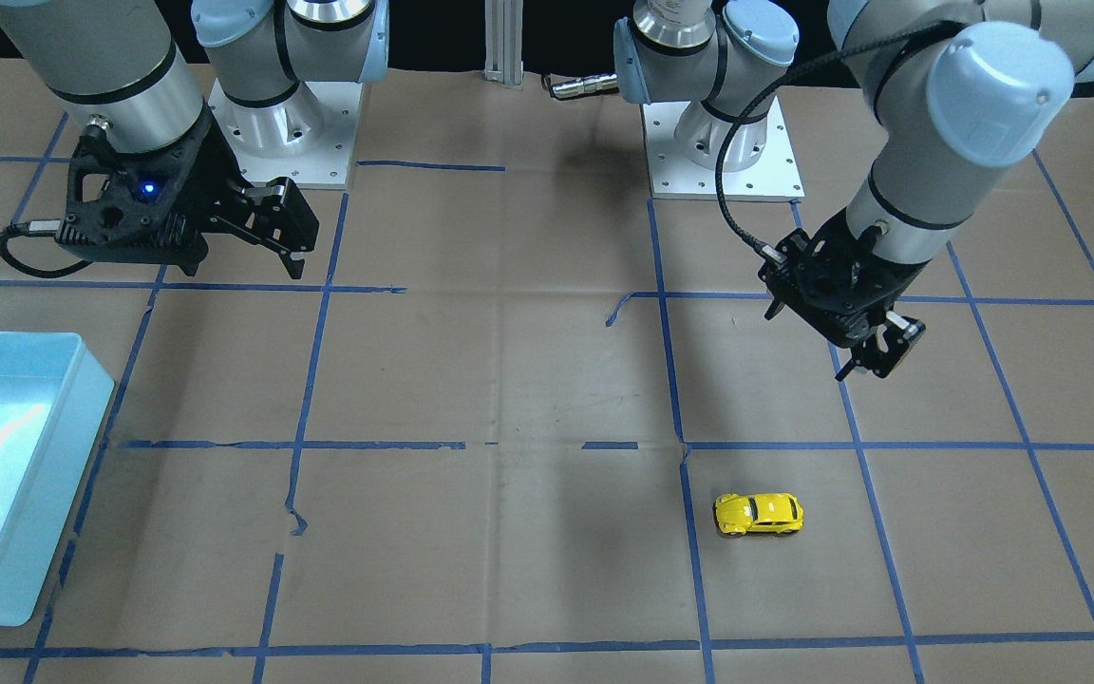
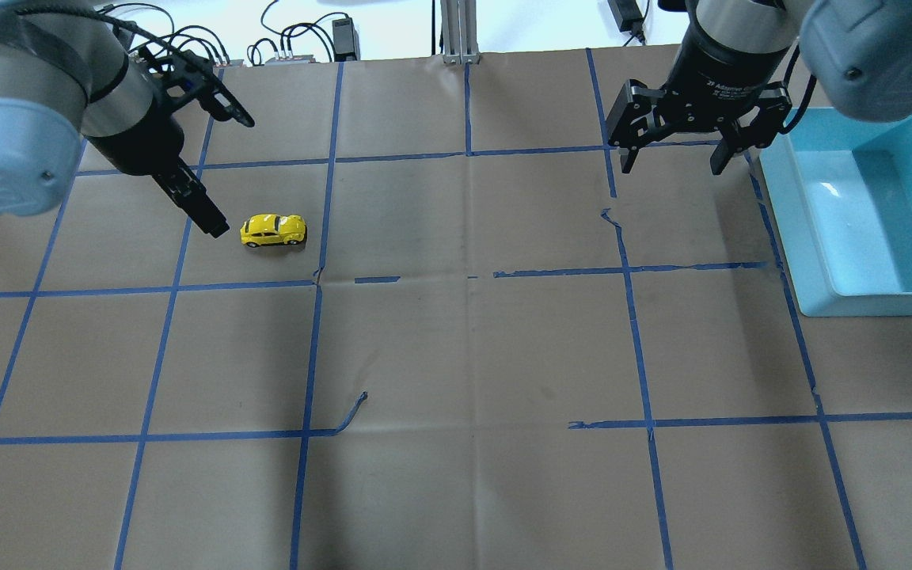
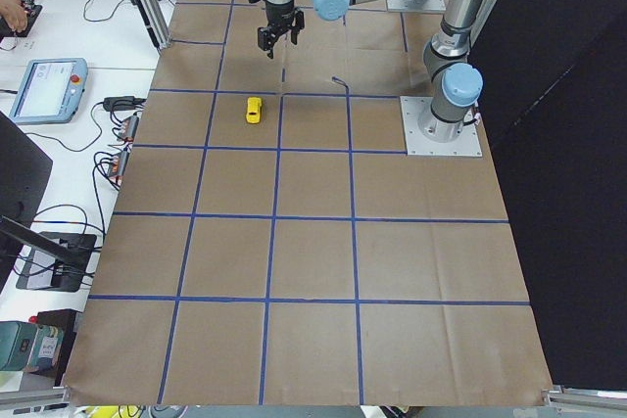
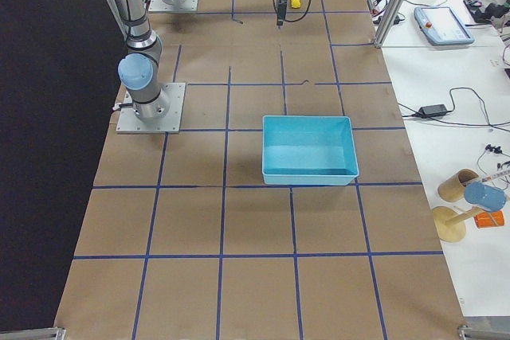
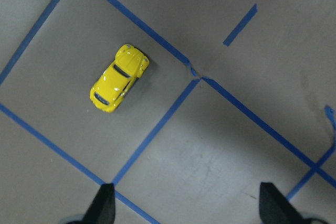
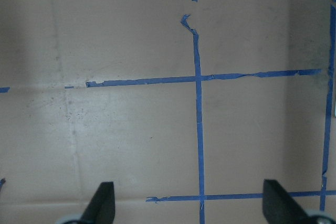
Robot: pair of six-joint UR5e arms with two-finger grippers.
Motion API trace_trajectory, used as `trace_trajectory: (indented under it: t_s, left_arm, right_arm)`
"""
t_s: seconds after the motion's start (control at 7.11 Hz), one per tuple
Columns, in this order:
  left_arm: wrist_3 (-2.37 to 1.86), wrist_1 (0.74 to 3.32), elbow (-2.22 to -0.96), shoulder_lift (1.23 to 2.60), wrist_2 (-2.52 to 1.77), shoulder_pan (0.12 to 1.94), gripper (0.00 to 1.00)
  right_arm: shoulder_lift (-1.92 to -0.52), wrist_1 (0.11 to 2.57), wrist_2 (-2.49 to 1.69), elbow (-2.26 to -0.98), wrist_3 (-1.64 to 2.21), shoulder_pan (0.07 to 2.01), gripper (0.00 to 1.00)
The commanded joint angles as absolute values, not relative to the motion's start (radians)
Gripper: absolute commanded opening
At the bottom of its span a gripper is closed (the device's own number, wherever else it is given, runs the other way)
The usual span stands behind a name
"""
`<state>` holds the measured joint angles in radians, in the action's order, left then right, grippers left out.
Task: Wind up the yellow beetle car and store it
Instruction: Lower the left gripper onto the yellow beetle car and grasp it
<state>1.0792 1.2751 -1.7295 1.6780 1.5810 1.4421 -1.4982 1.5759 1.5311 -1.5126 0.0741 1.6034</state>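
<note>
The yellow beetle car (image 2: 273, 229) stands on its wheels on the brown paper-covered table, also in the front-facing view (image 1: 758, 513) and the left wrist view (image 5: 119, 78). My left gripper (image 2: 214, 224) hangs above the table just beside the car, toward the table's left end, and does not touch it. The left wrist view shows its fingertips (image 5: 105, 205) wide apart, so it is open and empty. My right gripper (image 2: 671, 162) is open and empty over the table near the bin, and its fingertips (image 6: 103, 205) are spread.
A light blue bin (image 2: 868, 305) stands on the table's right side, at the left edge of the front-facing view (image 1: 72, 494) and also in the right-side view (image 4: 309, 177). Blue tape lines grid the table. The arm bases (image 1: 273, 123) are bolted at the robot's side.
</note>
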Motion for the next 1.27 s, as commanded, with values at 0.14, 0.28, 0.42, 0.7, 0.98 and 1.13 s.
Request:
trace_trajectory:
  t_s: [0.14, 0.28, 0.42, 0.7, 0.98, 1.13]
  left_arm:
    - [1.493, 0.915, -1.801, 1.865, 1.583, 1.437, 0.98]
    - [1.567, 0.867, -1.786, 1.911, 1.585, 1.437, 0.98]
    - [1.584, 0.865, -1.781, 1.951, 1.583, 1.437, 0.98]
    - [1.656, 0.865, -1.744, 2.026, 1.583, 1.437, 0.97]
    - [1.666, 0.865, -1.715, 2.074, 1.582, 1.44, 0.97]
    - [1.667, 0.864, -1.715, 2.075, 1.582, 1.439, 0.94]
  right_arm:
    - [-1.486, 1.614, 1.532, -1.513, 0.072, 1.631, 1.0]
    - [-1.486, 1.614, 1.529, -1.513, 0.074, 1.631, 1.0]
    - [-1.48, 1.612, 1.531, -1.513, 0.078, 1.631, 1.0]
    - [-1.479, 1.598, 1.535, -1.516, 0.095, 1.631, 1.0]
    - [-1.485, 1.592, 1.542, -1.519, 0.095, 1.621, 1.0]
    - [-1.479, 1.595, 1.539, -1.517, 0.095, 1.618, 1.0]
